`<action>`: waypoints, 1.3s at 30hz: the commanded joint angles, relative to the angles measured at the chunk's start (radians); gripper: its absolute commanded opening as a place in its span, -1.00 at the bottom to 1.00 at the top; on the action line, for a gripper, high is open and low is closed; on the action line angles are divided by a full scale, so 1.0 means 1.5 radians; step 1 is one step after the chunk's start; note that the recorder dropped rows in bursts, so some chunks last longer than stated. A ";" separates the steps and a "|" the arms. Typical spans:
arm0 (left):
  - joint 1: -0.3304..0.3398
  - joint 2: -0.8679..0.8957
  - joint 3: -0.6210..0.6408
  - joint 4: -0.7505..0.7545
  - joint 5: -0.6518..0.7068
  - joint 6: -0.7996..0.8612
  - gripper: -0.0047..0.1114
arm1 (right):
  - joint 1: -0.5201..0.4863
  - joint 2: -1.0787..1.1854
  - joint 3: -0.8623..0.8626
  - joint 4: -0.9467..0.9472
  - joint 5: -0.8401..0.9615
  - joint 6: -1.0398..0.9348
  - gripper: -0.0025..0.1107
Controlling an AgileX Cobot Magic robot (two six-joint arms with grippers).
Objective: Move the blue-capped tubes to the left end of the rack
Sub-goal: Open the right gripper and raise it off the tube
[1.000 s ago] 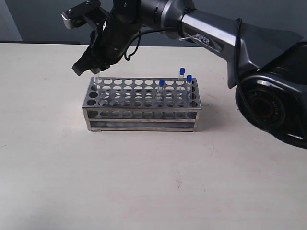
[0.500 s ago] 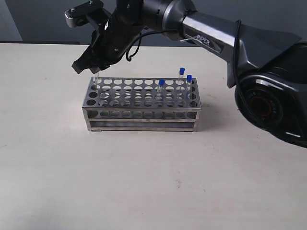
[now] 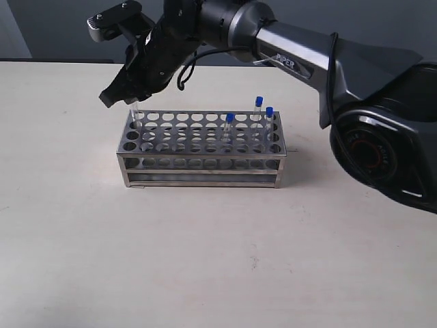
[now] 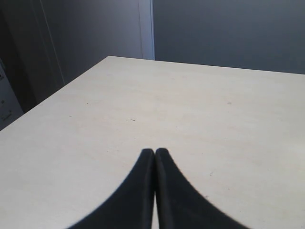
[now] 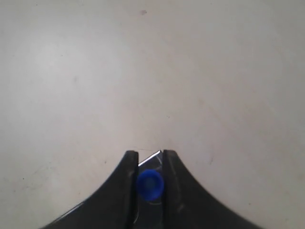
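The shiny metal rack (image 3: 201, 173) stands mid-table. Three blue-capped tubes (image 3: 229, 117), (image 3: 259, 101), (image 3: 270, 111) stand upright in holes near its right end. My right gripper (image 3: 121, 101) reaches across to the rack's back-left corner and is shut on another blue-capped tube. That tube's clear body (image 3: 136, 117) pokes down into a corner hole. In the right wrist view its blue cap (image 5: 150, 184) sits pinched between the fingers of the right gripper (image 5: 150, 155). My left gripper (image 4: 155, 151) is shut and empty over bare table, out of the exterior view.
The right arm's dark round joint hangs above the table to the right of the rack. The pale table (image 3: 205, 260) spreads in front of and around the rack, with its far edge against a dark wall.
The right gripper has barely shifted above the rack's left end, still holding the tube. The three other tubes and the rack have not moved.
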 commanded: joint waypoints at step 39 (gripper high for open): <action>-0.003 0.002 0.003 -0.004 -0.008 -0.001 -0.91 | 0.019 -0.026 0.001 -0.056 0.051 0.079 -0.24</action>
